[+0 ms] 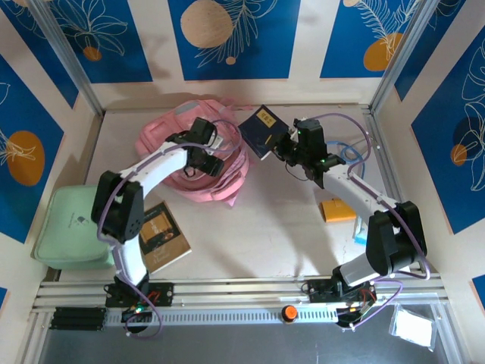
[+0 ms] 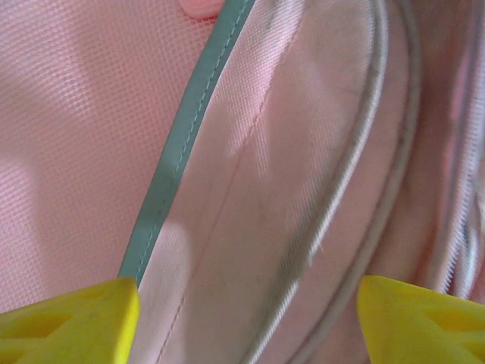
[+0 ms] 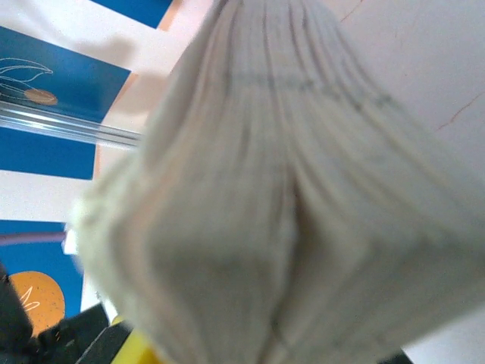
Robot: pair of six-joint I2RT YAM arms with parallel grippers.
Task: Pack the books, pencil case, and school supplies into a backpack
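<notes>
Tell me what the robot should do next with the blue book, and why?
Probably the left hand should pinch the backpack edge and pull it open first. Its fingers sit apart right over the pink fabric, while the right hand holds the navy book lifted just beside the backpack. I can't see an open gap for the book to slide into.

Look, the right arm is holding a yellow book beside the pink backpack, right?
No, the book in the right gripper is dark blue, not yellow. It is held beside the pink backpack, as the top view shows.
</notes>
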